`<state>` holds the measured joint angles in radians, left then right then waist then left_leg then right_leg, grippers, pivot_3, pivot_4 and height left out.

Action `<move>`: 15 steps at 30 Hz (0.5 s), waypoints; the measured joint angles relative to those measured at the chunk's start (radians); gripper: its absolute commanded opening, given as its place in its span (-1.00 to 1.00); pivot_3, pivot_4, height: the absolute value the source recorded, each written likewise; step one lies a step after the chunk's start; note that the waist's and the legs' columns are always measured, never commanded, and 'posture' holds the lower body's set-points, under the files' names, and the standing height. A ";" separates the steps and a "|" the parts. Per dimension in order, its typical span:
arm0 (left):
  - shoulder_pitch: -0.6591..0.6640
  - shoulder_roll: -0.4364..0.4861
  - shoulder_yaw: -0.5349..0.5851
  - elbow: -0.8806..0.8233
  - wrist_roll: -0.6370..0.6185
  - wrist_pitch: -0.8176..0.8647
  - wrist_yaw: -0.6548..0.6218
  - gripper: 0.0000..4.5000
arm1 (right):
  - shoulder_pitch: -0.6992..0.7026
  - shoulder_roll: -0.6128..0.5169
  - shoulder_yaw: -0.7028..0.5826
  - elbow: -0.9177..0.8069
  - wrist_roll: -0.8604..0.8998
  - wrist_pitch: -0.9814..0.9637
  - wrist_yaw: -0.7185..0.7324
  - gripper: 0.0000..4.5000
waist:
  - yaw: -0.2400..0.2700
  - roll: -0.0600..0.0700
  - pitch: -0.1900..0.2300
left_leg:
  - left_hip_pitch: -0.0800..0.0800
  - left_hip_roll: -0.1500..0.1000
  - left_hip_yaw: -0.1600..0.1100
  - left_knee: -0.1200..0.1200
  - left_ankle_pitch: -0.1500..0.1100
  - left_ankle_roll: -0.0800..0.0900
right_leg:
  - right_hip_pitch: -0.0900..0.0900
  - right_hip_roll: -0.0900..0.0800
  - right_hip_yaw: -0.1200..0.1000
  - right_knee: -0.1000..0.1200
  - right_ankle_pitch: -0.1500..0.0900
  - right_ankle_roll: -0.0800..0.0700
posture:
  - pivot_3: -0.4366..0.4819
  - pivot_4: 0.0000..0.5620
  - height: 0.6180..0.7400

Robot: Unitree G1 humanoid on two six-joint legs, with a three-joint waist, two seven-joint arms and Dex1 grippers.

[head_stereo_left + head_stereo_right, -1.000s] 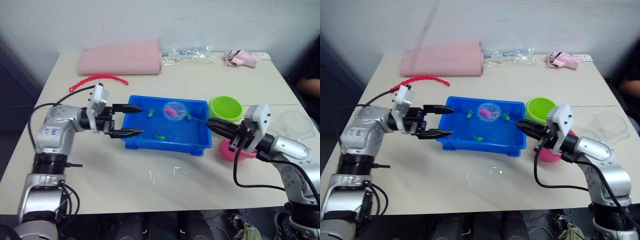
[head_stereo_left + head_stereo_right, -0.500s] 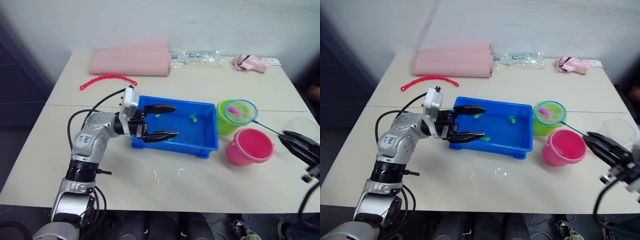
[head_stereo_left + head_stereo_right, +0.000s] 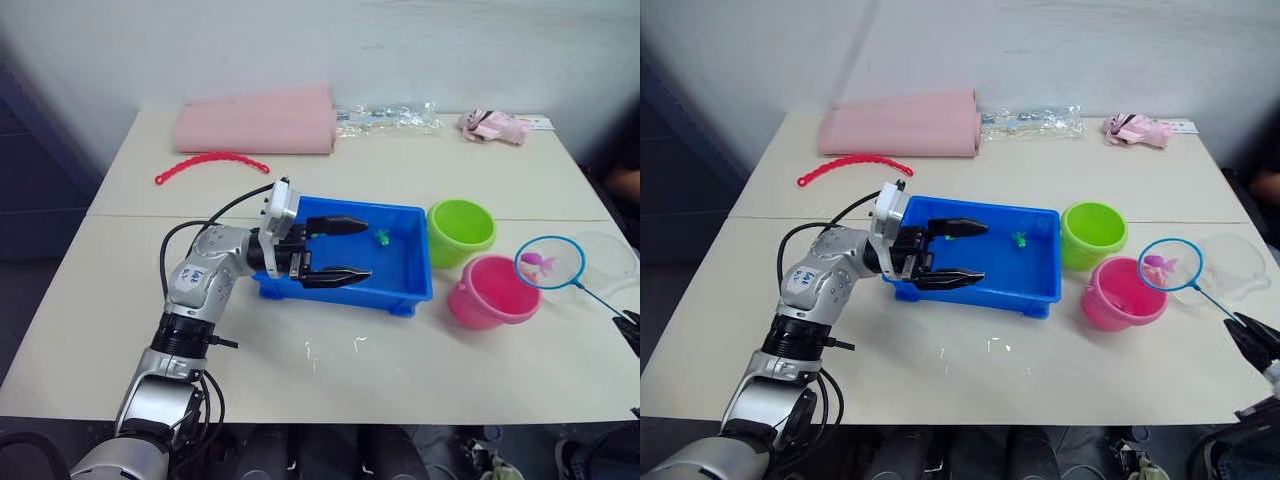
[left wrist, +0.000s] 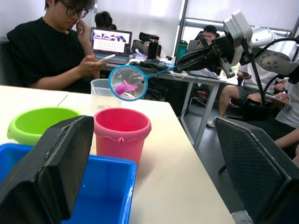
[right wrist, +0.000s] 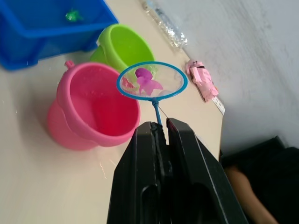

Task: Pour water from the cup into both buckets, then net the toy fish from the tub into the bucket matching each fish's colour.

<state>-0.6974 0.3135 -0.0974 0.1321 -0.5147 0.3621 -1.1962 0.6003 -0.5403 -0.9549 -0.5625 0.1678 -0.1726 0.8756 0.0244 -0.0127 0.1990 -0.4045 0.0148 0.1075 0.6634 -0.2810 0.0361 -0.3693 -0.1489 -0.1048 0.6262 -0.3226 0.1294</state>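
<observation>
The net (image 3: 549,263) hangs in the air by the right rim of the pink bucket (image 3: 495,293), in front of the clear cup (image 3: 612,255). A pink toy fish (image 5: 147,81) lies in its mesh. My right gripper (image 5: 161,127) is shut on the net's thin handle. The green bucket (image 3: 461,228) stands just behind the pink one. Left of both lies the blue tub (image 3: 410,280) with a green fish (image 3: 382,237) in it. My left gripper (image 3: 355,247) is open and reaches over the tub from its left side.
At the table's back lie a folded pink cloth (image 3: 255,118), a red toothed strip (image 3: 210,162), a clear plastic bag (image 3: 385,115) and a small pink item (image 3: 493,125). Water drops (image 3: 355,343) mark the table in front of the tub. A seated person (image 4: 46,51) shows beyond the table's right end.
The net with the pink fish has moved right, from above the green bucket to beside the pink bucket's right rim. The left gripper stays open over the tub. The camera has shifted.
</observation>
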 measured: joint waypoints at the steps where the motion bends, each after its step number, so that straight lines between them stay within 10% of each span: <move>1: 0.000 0.000 0.000 0.000 0.001 0.000 0.000 0.98 | -0.002 -0.003 0.008 0.006 -0.023 -0.025 -0.011 -1.00 | 0.001 0.000 0.000 | 0.000 0.000 0.000 0.000 0.000 0.000 | 0.000 0.000 0.000 0.000 0.000 0.000 | -0.05 -0.47 1.00; 15: 0.000 -0.004 -0.001 0.000 0.003 0.002 -0.006 0.98 | 0.013 -0.098 0.051 0.174 -0.430 -0.395 -0.158 -1.00 | -0.001 0.000 0.000 | 0.000 0.000 0.000 0.000 0.000 0.000 | 0.001 0.000 0.000 0.000 0.000 0.000 | -0.05 -0.47 1.00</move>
<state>-0.6974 0.3092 -0.0987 0.1316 -0.5114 0.3642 -1.2021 0.6131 -0.6386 -0.9035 -0.3882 -0.2623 -0.5673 0.7173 0.0233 -0.0126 0.1989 -0.4044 0.0150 0.1074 0.6636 -0.2808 0.0359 -0.3688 -0.1491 -0.1049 0.6257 -0.3228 0.1291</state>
